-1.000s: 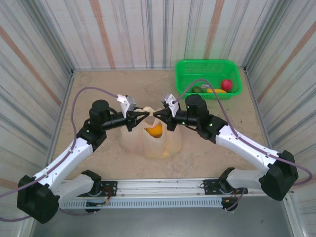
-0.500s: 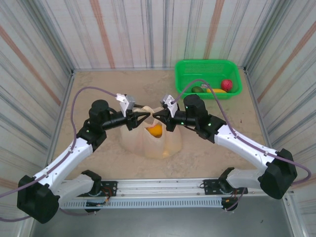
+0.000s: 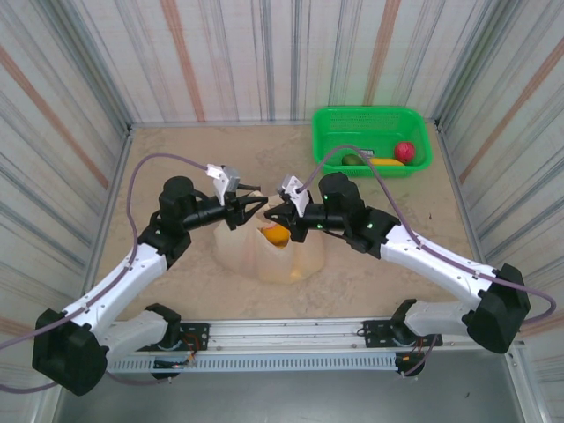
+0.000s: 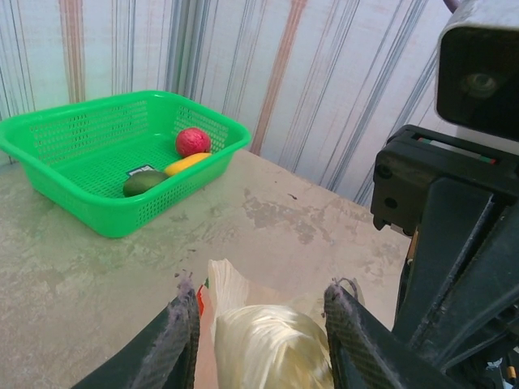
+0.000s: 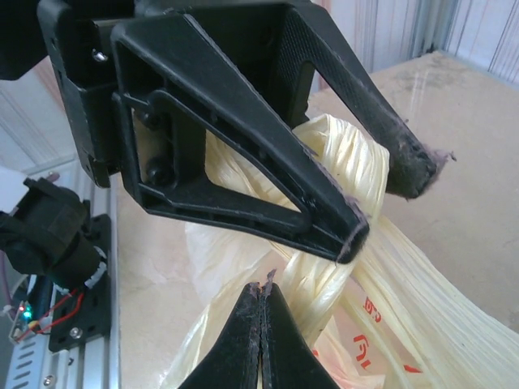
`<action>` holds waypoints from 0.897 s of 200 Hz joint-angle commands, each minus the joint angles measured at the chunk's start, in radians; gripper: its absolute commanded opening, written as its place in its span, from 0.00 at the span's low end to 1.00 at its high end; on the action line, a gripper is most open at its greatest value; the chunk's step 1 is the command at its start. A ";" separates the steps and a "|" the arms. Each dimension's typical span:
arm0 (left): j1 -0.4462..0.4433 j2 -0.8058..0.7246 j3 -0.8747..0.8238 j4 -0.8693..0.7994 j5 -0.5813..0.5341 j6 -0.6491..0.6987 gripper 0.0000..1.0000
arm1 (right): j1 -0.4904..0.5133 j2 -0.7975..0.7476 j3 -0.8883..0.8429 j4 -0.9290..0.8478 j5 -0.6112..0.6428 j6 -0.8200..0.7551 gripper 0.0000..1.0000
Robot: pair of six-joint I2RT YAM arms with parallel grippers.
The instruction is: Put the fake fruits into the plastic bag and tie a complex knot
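Since a second back the left gripper (image 3: 254, 207) has let go, and its jaws now stand apart. The right arm has swung leftward, bringing the right gripper (image 3: 271, 214) further in over the bag (image 3: 264, 260). The two meet nose to nose above the bag, which sits mid-table, well apart from the basket (image 3: 328, 132) in the far right corner.

An orange fruit (image 3: 276, 234) shows at the bag's mouth. Seen from the left wrist, the bag's gathered neck (image 4: 268, 348) rises between the spread fingers (image 4: 174, 344), closer to the one on the right of that view.

The right gripper is pinched tight, its tips pressed against the neck just under the left gripper's lower finger. Whether any film is nipped between them I cannot tell.

In the basket a red fruit (image 3: 404, 152), a banana (image 3: 385, 162) and a green fruit (image 3: 352, 159) lie close together.
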 commanded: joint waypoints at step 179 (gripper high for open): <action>0.005 -0.040 -0.020 0.029 0.158 0.167 0.00 | -0.238 0.083 0.396 -0.674 -0.399 -0.434 0.49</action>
